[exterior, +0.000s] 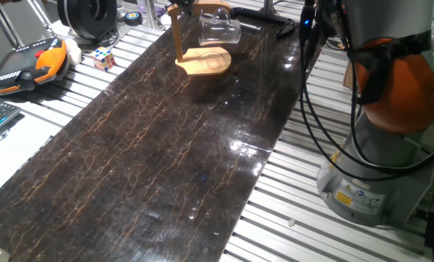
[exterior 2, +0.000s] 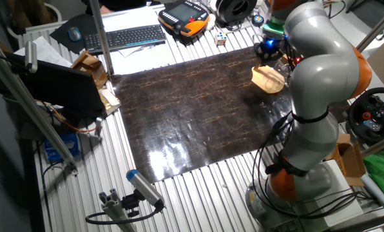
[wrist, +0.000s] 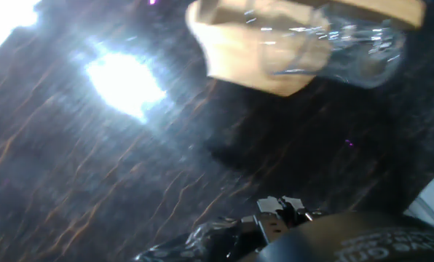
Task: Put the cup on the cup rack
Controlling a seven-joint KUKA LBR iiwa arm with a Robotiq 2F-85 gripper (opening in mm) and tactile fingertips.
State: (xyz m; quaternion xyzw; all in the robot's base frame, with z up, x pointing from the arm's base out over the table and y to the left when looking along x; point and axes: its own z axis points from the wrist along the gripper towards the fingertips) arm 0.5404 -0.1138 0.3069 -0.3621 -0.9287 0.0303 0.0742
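The cup (exterior: 218, 29) is seen hung on the cup rack (exterior: 202, 60) at the dark surface's (exterior: 166, 153) far end; the pincer is shut.

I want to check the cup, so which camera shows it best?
One fixed view: the cup shows sharp, above the cup rack base. Hand view has it close but blurred. In the other fixed view the arm mostly hides it.

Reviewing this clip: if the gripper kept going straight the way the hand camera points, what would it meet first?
Most likely the dark tabletop, which fills the middle of the hand view. The cup and the cup rack base sit toward the upper edge, off that line. The picture is blurred, so depth is uncertain, but the fingertips themselves are visible.
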